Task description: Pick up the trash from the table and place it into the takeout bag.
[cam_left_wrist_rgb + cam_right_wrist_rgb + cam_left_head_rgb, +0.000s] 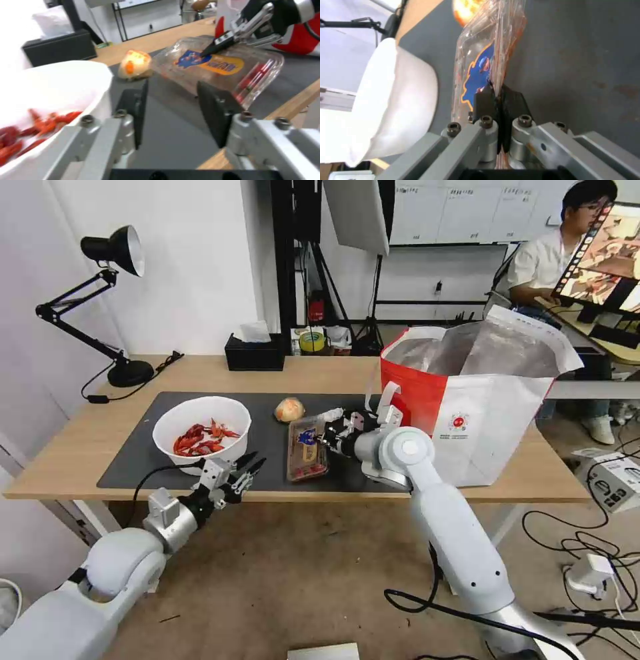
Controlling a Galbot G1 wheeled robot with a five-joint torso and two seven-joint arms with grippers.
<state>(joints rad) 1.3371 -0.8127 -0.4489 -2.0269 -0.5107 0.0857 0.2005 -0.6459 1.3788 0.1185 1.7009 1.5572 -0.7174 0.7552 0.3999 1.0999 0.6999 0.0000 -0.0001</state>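
On wood table [80,447], grey mat [133,460].

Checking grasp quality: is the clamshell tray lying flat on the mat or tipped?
Tipped. The right pincer is shut on the clamshell tray edge, with one side raised off the mat.

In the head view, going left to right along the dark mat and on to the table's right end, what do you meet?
White bowl of crayfish shells → round orange-beige lump → clear clamshell tray, its edge pinched by the right pincer → takeout bag. The left pincer hangs open at the near edge, beside the bowl.
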